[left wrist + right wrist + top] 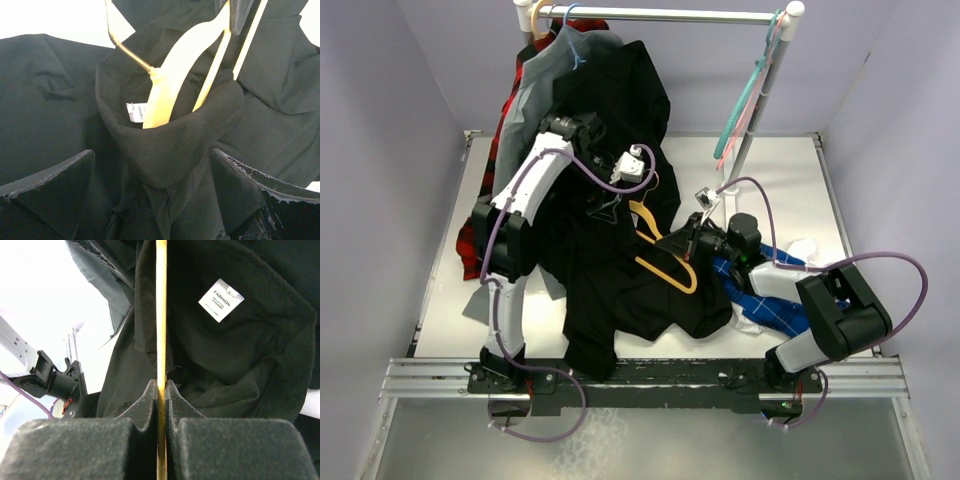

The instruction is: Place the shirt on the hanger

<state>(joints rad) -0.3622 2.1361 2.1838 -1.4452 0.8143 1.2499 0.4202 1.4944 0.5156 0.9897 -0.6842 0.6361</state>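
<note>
Right tool (161,388) clamped on the yellow hanger (161,315), whose long axis slants away up-left, far end tucked inside the collar (170,145) of the black shirt (610,300) heaped on the desk (790,180); left tool (152,175), fingers apart, hangs farther back, collar straight ahead

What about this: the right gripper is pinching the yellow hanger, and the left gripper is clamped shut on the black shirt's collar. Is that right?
Only partly. The left gripper is wide open, a finger to each side of the collar of the black shirt, as the left wrist view shows. The right gripper is indeed pinching the yellow hanger.
</note>
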